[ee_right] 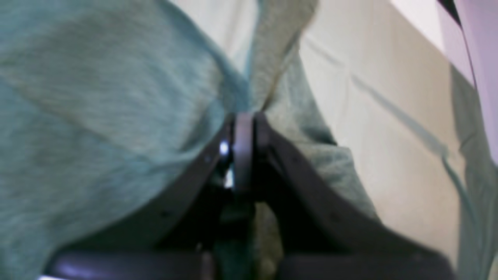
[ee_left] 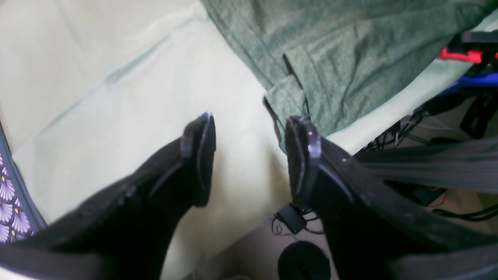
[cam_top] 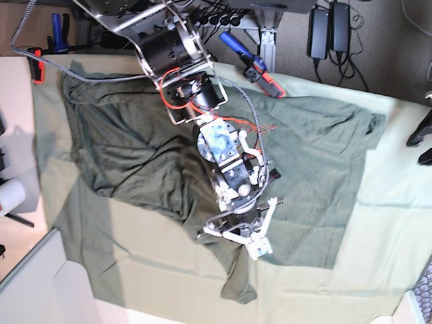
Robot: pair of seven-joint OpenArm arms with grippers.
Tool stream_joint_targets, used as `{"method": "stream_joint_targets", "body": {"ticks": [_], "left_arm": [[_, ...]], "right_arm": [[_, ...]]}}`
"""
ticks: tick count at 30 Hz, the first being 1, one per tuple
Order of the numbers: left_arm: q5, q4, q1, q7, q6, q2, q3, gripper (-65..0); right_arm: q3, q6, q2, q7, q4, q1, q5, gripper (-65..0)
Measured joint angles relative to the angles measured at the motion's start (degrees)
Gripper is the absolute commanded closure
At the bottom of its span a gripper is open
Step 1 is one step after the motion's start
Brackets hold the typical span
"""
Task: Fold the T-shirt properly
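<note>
My right gripper point(ee_right: 243, 128) sits clamped on a bunched fold of the T-shirt point(cam_top: 135, 148) mid-cloth, while my left gripper point(ee_left: 249, 155) hangs wide, empty, beside the shirt's far edge.

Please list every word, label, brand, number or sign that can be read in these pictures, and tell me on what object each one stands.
None: no text can be read in any view.
T-shirt: plain fabric, no print or label shows.
Tablecloth: plain.
Patterned cloth at the left wrist view's edge: purple fan shapes only, no letters.
Power adapters on the floor: any labels are too small to read.
</note>
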Motion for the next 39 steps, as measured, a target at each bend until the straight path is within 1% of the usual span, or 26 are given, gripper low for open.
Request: {"method": "stream_joint_targets", "body": {"ticks": [5,8,10,13,15,17,19,23,25,29,33,35,36,37,39], "left_arm": [[0.81,0.0,-2.23,-1.84,-0.04,0.33,0.0,-32.5],[1.07,0.0,-4.66,-2.54,-0.07,0.79,-0.02,-32.5],[1.09,0.0,-6.03,-2.43,-0.09,1.44,0.02,-33.1],[1.18,0.0,-7.91,-3.06,-0.09,2.99,0.24,-37.0],[1.22,0.0,-8.96,-3.23,-0.02,3.87,1.16,-37.2],[1.33,0.0,-10.4,-3.63,0.04,4.87,3.28,-37.2],[2.21,0.0,-12.39,-3.54,0.04,5.81,6.82,-37.2],[8.98,-0.15,-17.84,-5.6,0.0,8.11,14.93,-37.2],[10.23,-1.33,-21.05,-6.49,-0.15,9.44,18.58,-37.2],[11.72,-8.2,-28.7,-6.91,-0.52,12.09,25.07,-37.2],[13.42,-15.69,-36.24,-7.23,-0.35,16.06,30.38,-37.2],[14.25,-18.18,-39.3,-7.39,-0.31,18.18,32.94,-37.2],[14.78,-19.39,-40.63,-7.78,-0.31,19.3,34.14,-37.2],[15.17,-20.74,-41.94,-8.2,-0.37,20.37,35.23,-37.2],[15.34,-23.63,-44.35,-8.17,-0.37,22.6,37.07,-37.2]], "right_arm": [[-5.29,-0.17,0.07,-4.31,7.89,-4.68,-2.62,0.0],[-7.65,-0.07,0.79,-4.59,13.35,-9.4,-4.46,0.0],[-8.63,0.02,1.97,-4.76,16.96,-12.79,-4.76,0.0],[-9.16,-0.04,4.55,-5.05,22.08,-17.94,-4.83,0.0],[-9.14,-0.02,5.86,-5.18,24.7,-20.83,-4.96,0.0],[-9.16,-0.04,6.69,-5.42,26.75,-23.12,-5.16,0.0],[-9.16,-0.02,7.04,-5.7,28.44,-25.0,-5.9,0.0],[-9.16,-0.02,7.02,-6.01,31.12,-28.22,-6.97,0.0],[-9.16,0.0,6.97,-6.08,31.98,-29.35,-7.13,0.0],[-9.07,0.0,6.97,-7.58,32.39,-30.84,-7.82,0.0],[-9.14,-0.04,6.95,-7.56,32.61,-31.17,-7.85,0.0],[-9.07,-0.07,6.95,-7.58,32.65,-31.15,-7.91,-18.3],[-9.05,-0.15,6.97,-7.65,32.65,-31.15,-7.87,-25.7],[-9.07,-1.29,6.97,-7.78,32.65,-31.1,-7.91,-30.2],[-9.07,-4.17,6.8,-7.98,32.65,-31.17,-9.57,-31.0]]}}
